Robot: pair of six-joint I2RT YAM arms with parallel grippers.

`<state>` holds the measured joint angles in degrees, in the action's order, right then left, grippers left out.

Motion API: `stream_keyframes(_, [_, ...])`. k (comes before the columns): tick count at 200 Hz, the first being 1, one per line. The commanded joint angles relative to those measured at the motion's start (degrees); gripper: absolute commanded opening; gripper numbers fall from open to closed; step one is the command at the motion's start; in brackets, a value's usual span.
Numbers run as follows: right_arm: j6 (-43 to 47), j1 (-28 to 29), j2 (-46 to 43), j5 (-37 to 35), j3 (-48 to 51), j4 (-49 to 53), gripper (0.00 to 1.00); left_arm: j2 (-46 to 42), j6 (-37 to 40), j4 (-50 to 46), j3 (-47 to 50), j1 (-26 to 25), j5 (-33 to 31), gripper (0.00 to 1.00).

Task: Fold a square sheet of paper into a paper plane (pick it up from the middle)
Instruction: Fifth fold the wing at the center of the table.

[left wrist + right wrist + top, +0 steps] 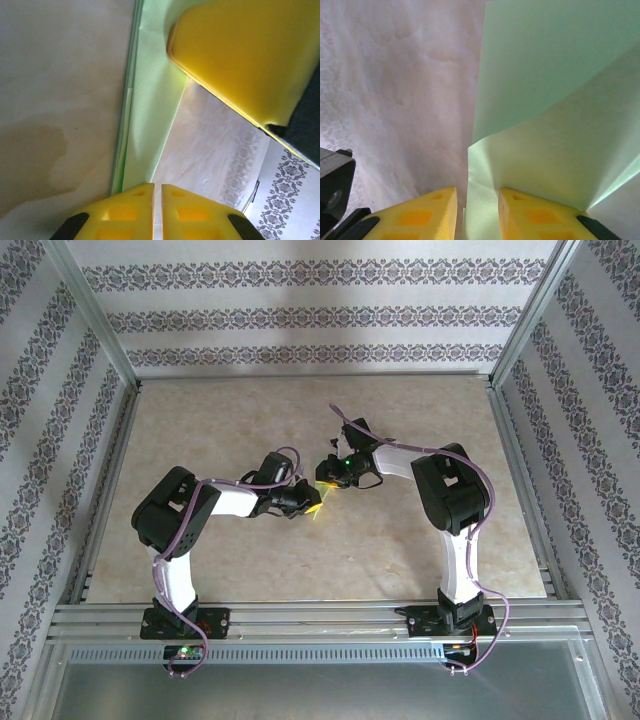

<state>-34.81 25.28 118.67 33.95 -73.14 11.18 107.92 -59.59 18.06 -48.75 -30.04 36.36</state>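
Midway across the smooth, beige, marble-patterned table top point(300, 570), between my two arms, a thin, light green sheet of paper point(150, 125) rests on the surface, folded into a narrow layered strip with crisp, straight creases. My left gripper point(157, 187) has its blocky yellow plastic fingers drawn almost together, at the end of that strip. My right gripper point(477, 192), just to the right and slightly farther, stands partly open, the matte paper fanning up between its fingers in two overlapping flaps.
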Motion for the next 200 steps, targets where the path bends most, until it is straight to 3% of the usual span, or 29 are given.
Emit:
stream_keyframes(1, [-0.54,-0.67,3.14,-3.71,0.11,4.08,0.31,-0.43,0.64,-3.52,0.51,-0.93,-1.53,0.12])
stream_keyframes(124, [-0.26,-0.58,3.41,-5.04,-0.71,6.19,0.32,-1.47,1.03,-5.63,0.95,-0.97,-2.78,0.11])
stream_keyframes(200, [-0.70,-0.40,3.92,-5.48,-1.64,7.27,0.31,-2.73,8.57,-19.82,-1.30,-1.81,-6.25,0.09])
